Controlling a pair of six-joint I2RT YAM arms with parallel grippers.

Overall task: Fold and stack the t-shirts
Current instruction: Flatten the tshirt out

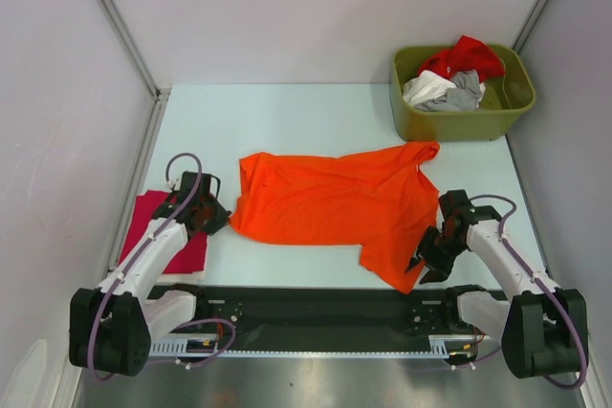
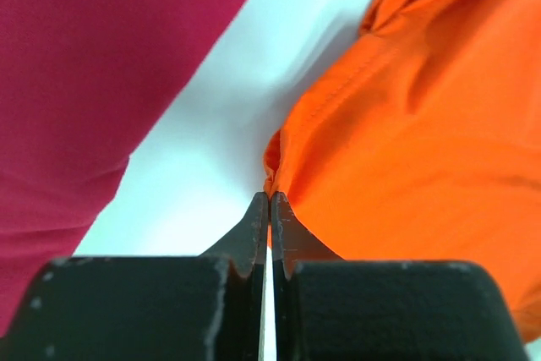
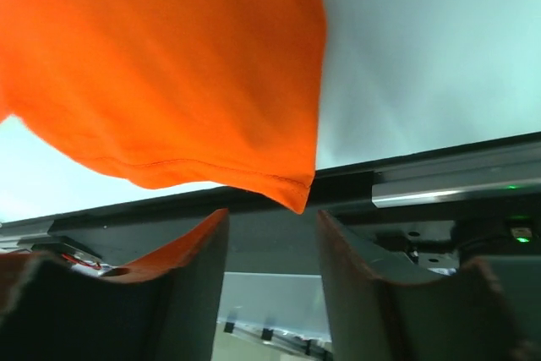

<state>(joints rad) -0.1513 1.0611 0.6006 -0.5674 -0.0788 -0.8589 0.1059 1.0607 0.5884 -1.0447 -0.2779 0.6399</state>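
Observation:
The large orange t-shirt (image 1: 335, 205) lies spread out, a little rumpled, across the middle of the table. My left gripper (image 1: 223, 218) is at its left corner, and in the left wrist view it (image 2: 269, 199) is shut on a pinch of the orange hem (image 2: 272, 162). My right gripper (image 1: 422, 263) is at the shirt's near right corner. It (image 3: 270, 217) stands open there, with the orange corner (image 3: 297, 200) hanging just beyond its fingertips. A folded magenta-red t-shirt (image 1: 153, 219) lies flat at the left, partly under my left arm, and fills the left of the left wrist view (image 2: 84, 82).
An olive-green bin (image 1: 462, 121) stands at the back right, holding red (image 1: 466, 54), white (image 1: 426, 88) and grey (image 1: 466, 93) t-shirts. A black rail (image 1: 316, 305) runs along the near edge between the arm bases. Metal frame posts and walls close in the left, right and back.

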